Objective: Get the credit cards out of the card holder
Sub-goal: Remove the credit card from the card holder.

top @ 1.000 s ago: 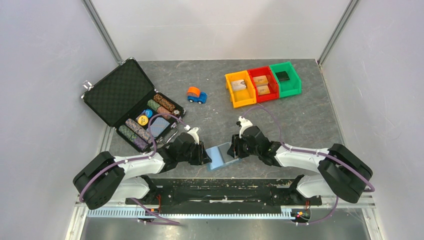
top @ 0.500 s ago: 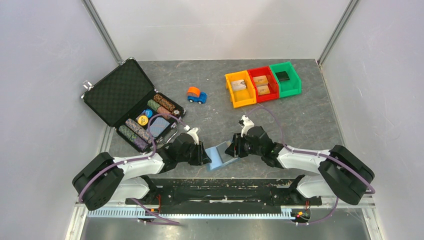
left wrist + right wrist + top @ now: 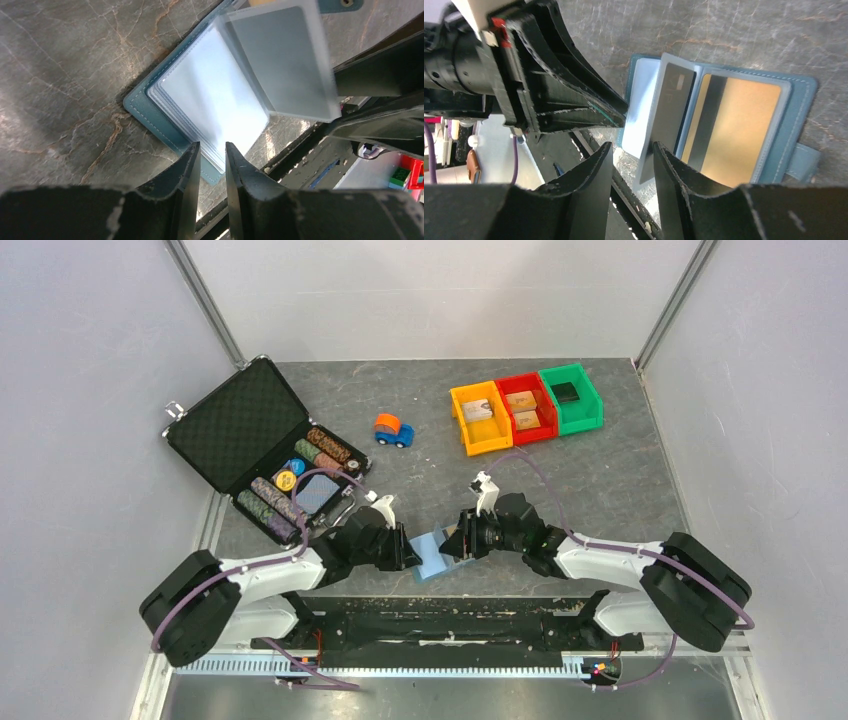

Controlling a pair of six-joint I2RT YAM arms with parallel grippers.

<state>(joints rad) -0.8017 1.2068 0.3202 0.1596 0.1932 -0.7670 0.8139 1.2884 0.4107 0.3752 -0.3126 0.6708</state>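
The light-blue card holder (image 3: 436, 560) lies open near the table's front edge, between both grippers. In the right wrist view its right half (image 3: 800, 100) holds a gold-brown card (image 3: 736, 135). A clear sleeve leaf with a dark card (image 3: 670, 107) stands raised against my right finger. The left wrist view shows the blue edge (image 3: 141, 106), pale sleeves and the raised leaf with its grey card (image 3: 280, 55). My left gripper (image 3: 408, 552) (image 3: 212, 150) rests its tips on the holder's left edge, jaws a narrow gap apart with nothing between. My right gripper (image 3: 459, 542) (image 3: 633, 150) is slightly open beside the leaf.
An open black case (image 3: 225, 430) with poker chips sits at the back left. A blue-and-orange toy car (image 3: 393, 429) stands mid-table. Orange (image 3: 480, 418), red (image 3: 527, 407) and green (image 3: 571, 397) bins stand at the back right. The black front rail (image 3: 430, 615) runs just below the holder.
My right gripper has crept left over the card holder, and less of the blue surface shows between the grippers. My left gripper has barely moved.
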